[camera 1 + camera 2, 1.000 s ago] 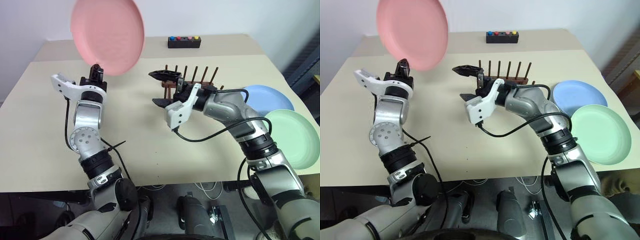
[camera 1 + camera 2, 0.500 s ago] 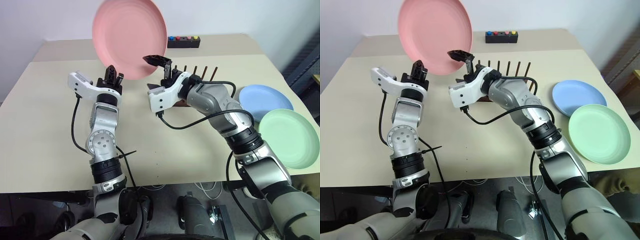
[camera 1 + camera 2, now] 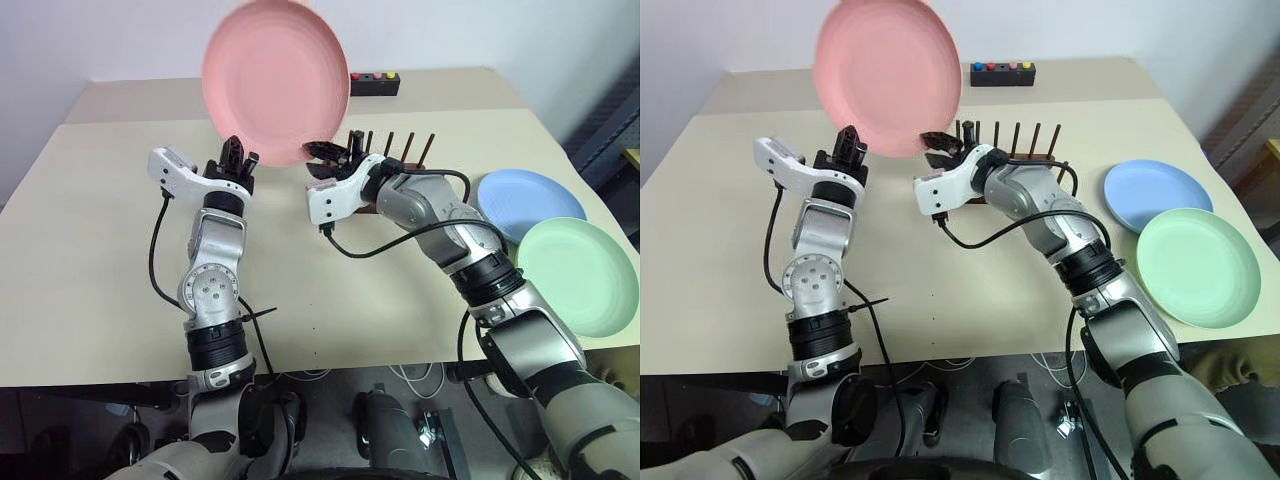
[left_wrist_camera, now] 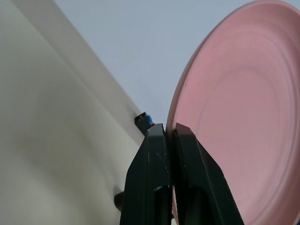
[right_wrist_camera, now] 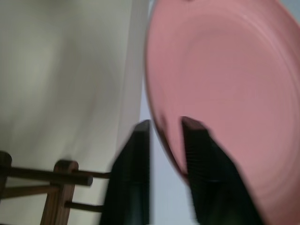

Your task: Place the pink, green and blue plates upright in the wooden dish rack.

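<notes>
- The pink plate (image 3: pixel 277 82), round, matte and smooth with faint concentric rings on its face, stands upright in the air above the bench (image 3: pixel 90 250), to the left of the wooden dish rack (image 3: pixel 392 150).
- The left gripper (image 4: pixel 170 136) has its two black fingers pressed together on the pink plate's lower rim.
- The right gripper (image 5: pixel 164 129) straddles the same rim from the other side; its blurred fingers stand slightly apart around the edge, and I cannot tell whether they pinch it.
- The rack is dark brown wood with thin upright pegs.
- The blue plate (image 3: pixel 535 200) and green plate (image 3: pixel 580 275) lie flat, overlapping, on the bench's right side.
- A small black box (image 3: pixel 1003 72) with coloured buttons sits at the far edge.
</notes>
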